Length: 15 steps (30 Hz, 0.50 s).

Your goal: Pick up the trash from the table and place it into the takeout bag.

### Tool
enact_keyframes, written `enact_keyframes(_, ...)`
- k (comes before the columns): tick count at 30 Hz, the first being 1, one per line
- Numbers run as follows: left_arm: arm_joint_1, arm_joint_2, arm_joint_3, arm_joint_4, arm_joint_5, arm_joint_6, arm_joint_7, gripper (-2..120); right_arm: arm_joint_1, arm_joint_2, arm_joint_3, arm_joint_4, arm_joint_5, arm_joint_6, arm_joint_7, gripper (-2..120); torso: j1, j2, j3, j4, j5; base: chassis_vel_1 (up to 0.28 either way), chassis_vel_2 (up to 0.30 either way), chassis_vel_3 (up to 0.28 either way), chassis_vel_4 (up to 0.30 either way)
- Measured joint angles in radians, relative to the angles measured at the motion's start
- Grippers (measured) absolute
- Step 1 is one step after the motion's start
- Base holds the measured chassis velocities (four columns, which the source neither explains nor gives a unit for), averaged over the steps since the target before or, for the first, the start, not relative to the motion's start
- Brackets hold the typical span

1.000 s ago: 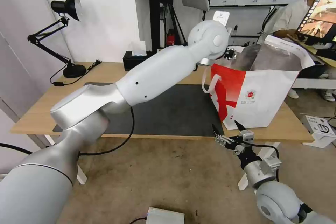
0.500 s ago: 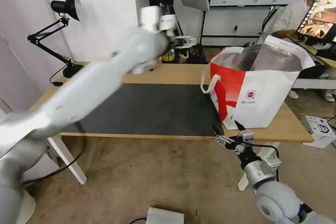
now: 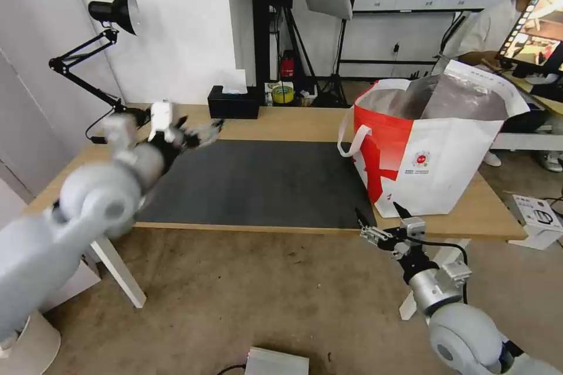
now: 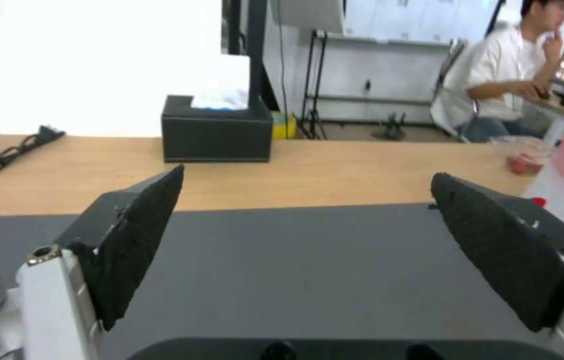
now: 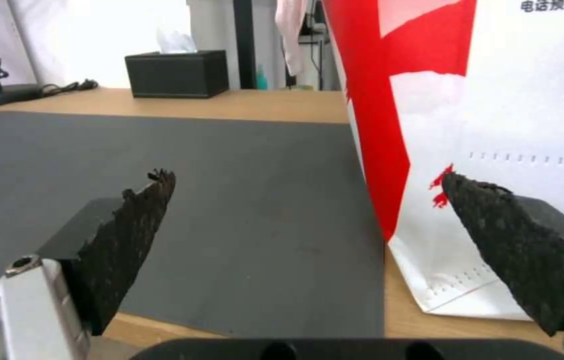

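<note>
The red-and-white takeout bag (image 3: 434,155) stands open on the right end of the table (image 3: 293,123), its foil lining showing. Of the trash, a clear plastic tray with red bits (image 4: 523,156) lies on the wood beside the bag's far side. My left gripper (image 3: 205,130) hovers open over the far left corner of the dark grey mat (image 3: 264,181), nothing between its fingers (image 4: 139,235). My right gripper (image 3: 377,211) is open just off the table's front edge, in front of the bag (image 5: 495,125), holding nothing.
A black tissue box (image 3: 233,102) sits at the table's back edge and a black desk lamp (image 3: 111,12) at the back left corner. A person sits at a desk behind the bag. A small box (image 3: 536,214) lies on the floor right of the table.
My left arm has swung from over the bag's mouth leftward and down to the mat's far left corner. The right arm has stayed where it was.
</note>
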Motion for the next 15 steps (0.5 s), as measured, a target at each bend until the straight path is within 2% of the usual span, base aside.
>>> enact_keyframes(3, 0.181, -0.046, -0.07, 0.014, 0.139, -0.135, 0.008, 100, 0.0, 0.0, 0.0, 0.0, 0.0, 0.0, 0.0, 100, 0.0, 0.0, 0.0, -0.0003, 0.0001, 0.0, 0.0, 0.0, 0.0)
enact_keyframes(4, 0.181, -0.046, -0.07, 0.014, 0.139, -0.135, 0.008, 100, 0.0, 0.0, 0.0, 0.0, 0.0, 0.0, 0.0, 100, 0.0, 0.0, 0.0, -0.0003, 0.0001, 0.0, 0.0, 0.0, 0.0)
enact_keyframes(7, 0.313, -0.1, -0.136, 0.054, 0.313, -0.239, 0.012, 100, 0.0, 0.0, 0.0, 0.0, 0.0, 0.0, 0.0, 100, 0.0, 0.0, 0.0, 0.0001, -0.0002, 0.0, 0.0, 0.0, 0.0)
enact_keyframes(8, 0.313, -0.1, -0.136, 0.054, 0.313, -0.239, 0.012, 100, 0.0, 0.0, 0.0, 0.0, 0.0, 0.0, 0.0, 100, 0.0, 0.0, 0.0, 0.0001, -0.0002, 0.0, 0.0, 0.0, 0.0)
enact_keyframes(11, 0.436, -0.15, -0.214, 0.073, 0.413, -0.285, 0.022, 100, 0.0, 0.0, 0.0, 0.0, 0.0, 0.0, 0.0, 100, 0.0, 0.0, 0.0, 0.0001, -0.0002, 0.0, 0.0, 0.0, 0.0)
enact_keyframes(15, 0.506, -0.174, -0.251, 0.072, 0.446, -0.324, 0.035, 100, 0.0, 0.0, 0.0, 0.0, 0.0, 0.0, 0.0, 100, 0.0, 0.0, 0.0, 0.0001, 0.0002, 0.0, 0.0, 0.0, 0.0)
